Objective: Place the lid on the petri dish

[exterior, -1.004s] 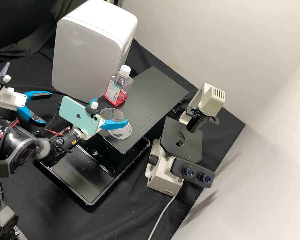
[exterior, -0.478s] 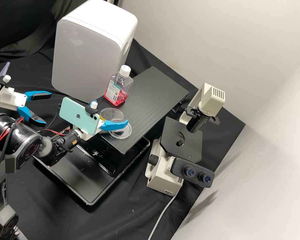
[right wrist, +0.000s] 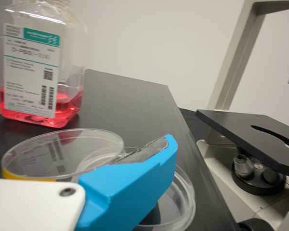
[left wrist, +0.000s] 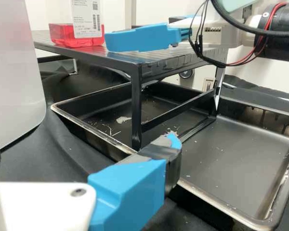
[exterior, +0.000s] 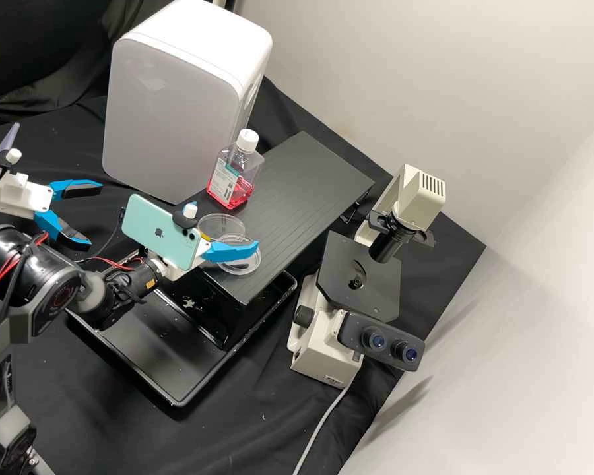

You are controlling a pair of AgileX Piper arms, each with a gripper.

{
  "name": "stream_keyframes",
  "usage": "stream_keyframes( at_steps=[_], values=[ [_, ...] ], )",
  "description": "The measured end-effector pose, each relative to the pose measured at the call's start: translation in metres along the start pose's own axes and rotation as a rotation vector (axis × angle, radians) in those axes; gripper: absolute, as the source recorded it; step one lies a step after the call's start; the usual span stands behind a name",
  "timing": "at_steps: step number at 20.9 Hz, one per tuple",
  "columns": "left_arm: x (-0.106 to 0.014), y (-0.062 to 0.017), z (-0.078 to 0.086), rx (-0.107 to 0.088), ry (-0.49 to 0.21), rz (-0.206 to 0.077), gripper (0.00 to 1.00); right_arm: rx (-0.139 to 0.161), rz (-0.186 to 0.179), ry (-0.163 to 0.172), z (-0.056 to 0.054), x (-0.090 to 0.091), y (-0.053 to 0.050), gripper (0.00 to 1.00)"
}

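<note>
Over the ribbed black rack (exterior: 310,178), holds the right claw (exterior: 230,234) wide open by the lid. Hangs the claw just above the petri dish (exterior: 239,265) and slightly off-centre, likely to line up before lowering. Has the dish flat on the rack near its front edge, with the bottle (exterior: 233,173) of pink liquid behind. Holds the left claw (exterior: 92,214) wide and empty, well apart, out of the way. Looks like thin, clear, rigid plastic for both lid and dish: round, shallow, slick, with a yellow strip on the lid wall. Needs a level drop.
</note>
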Motion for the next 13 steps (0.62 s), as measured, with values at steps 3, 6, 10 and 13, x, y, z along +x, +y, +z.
stream_keyframes(
  at_steps=[3, 6, 10, 13],
  values=[
    [0.0, 0.0, 0.0, 0.0, 0.0, 0.0, 1.0, 0.002, 0.002, -0.004, 0.0004, 0.0, 0.0002, 1.0],
    [0.0, 0.0, 0.0, 0.0, 0.0, 0.0, 1.0, 0.002, 0.002, -0.004, 0.0004, 0.0, 0.0002, 1.0],
    [0.0, 0.0, 0.0, 0.0, 0.0, 0.0, 1.0, 0.003, 0.004, -0.003, 0.0001, -0.0001, 0.0006, 0.0],
    [0.0, 0.0, 0.0, 0.0, 0.0, 0.0, 1.0, 0.003, 0.004, -0.003, 0.0001, -0.0001, 0.0006, 0.0]
  ],
)
